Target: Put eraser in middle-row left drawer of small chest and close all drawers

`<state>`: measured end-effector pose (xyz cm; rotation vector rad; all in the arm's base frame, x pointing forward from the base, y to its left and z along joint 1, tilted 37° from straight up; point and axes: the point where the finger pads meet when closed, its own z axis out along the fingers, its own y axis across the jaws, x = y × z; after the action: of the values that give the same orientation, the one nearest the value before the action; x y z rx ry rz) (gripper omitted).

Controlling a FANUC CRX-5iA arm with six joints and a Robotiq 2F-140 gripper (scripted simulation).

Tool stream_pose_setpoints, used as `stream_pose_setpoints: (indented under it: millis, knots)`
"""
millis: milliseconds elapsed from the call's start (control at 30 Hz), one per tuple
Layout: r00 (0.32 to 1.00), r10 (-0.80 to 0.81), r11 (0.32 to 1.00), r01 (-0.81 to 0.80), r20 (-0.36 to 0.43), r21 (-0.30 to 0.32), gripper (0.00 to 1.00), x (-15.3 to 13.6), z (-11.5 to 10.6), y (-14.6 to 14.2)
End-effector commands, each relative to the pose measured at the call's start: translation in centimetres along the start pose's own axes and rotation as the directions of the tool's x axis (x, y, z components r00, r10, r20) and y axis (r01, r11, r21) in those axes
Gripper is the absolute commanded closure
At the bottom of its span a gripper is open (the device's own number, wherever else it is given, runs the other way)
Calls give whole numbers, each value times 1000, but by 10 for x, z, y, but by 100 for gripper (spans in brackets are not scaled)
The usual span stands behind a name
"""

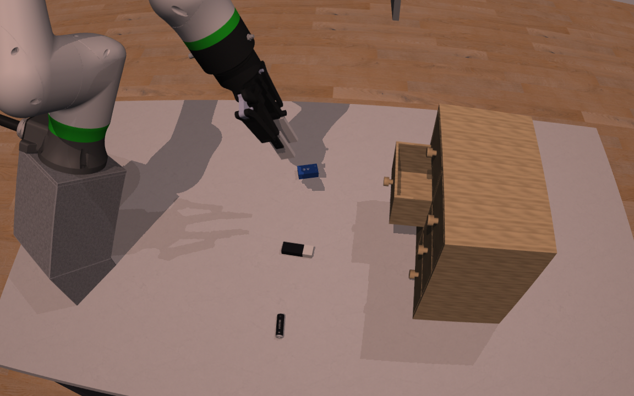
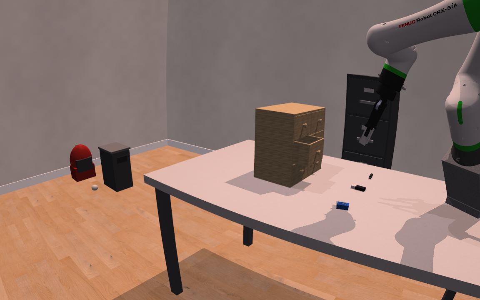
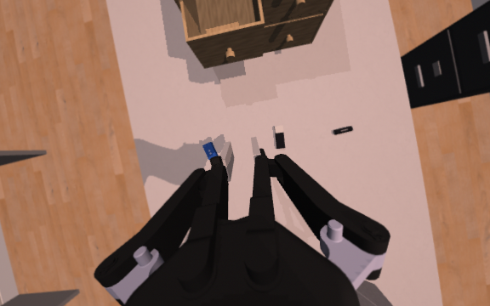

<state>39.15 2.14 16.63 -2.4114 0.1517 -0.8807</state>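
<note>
The eraser [image 1: 292, 248] [image 2: 359, 188] [image 3: 280, 140], black-sleeved with a white end, lies flat on the table. The small chest [image 1: 496, 182] [image 2: 273, 145] stands upright. Its left middle-row drawer [image 1: 408, 212] [image 2: 301, 156] [image 3: 213, 53] is partly pulled out, with no object visible inside; the other visible drawer fronts look pushed in. My gripper [image 1: 293, 147] [image 2: 363, 141] [image 3: 242, 148] is partly open, with a narrow gap and nothing between its fingers. It points steeply down above the table, near the blue box in the top view, away from the eraser and in front of the chest.
A small blue box [image 1: 307, 171] [image 2: 343, 206] [image 3: 209, 150] lies on the open drawer's side of the eraser. A black battery [image 1: 279, 325] [image 2: 370, 176] [image 3: 343, 130] lies on the other side. A dark filing cabinet [image 2: 367, 121] [image 3: 475, 55] stands beyond the table.
</note>
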Motion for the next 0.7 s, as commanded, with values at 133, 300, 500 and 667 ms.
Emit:
stream_pose_setpoints:
  millis: [133, 300, 500, 667]
  knots:
    - [967, 19, 999, -11, 252, -34, 80, -13, -25, -6]
    - [956, 21, 999, -11, 292, -34, 80, -15, -30, -6]
    - [942, 22, 999, -11, 336, -34, 80, -18, -36, -6]
    - [938, 22, 999, -11, 345, -34, 80, -19, -37, -6]
